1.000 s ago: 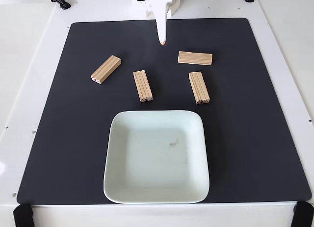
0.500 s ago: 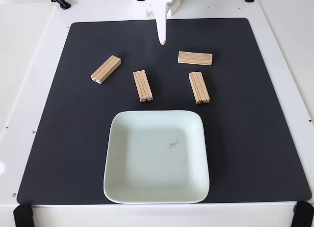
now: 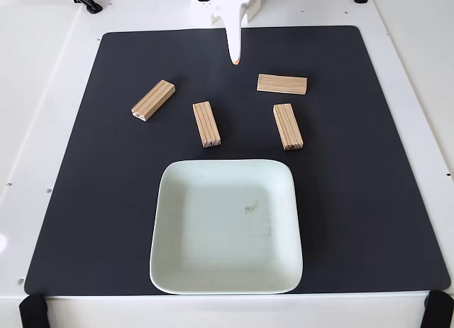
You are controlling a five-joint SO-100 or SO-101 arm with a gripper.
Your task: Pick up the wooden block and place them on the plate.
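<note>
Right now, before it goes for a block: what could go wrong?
1. Four wooden blocks lie at differing angles; the tilted left one likely needs wrist rotation, or the gripper may slip off.
2. The two middle blocks lie close to the plate rim; a low approach might nudge it.

One fixed camera looks down steeply from the front, opposite my base, facing me. It takes in the whole mat (image 3: 369,200) and table (image 3: 42,94) from moderately near.
</note>
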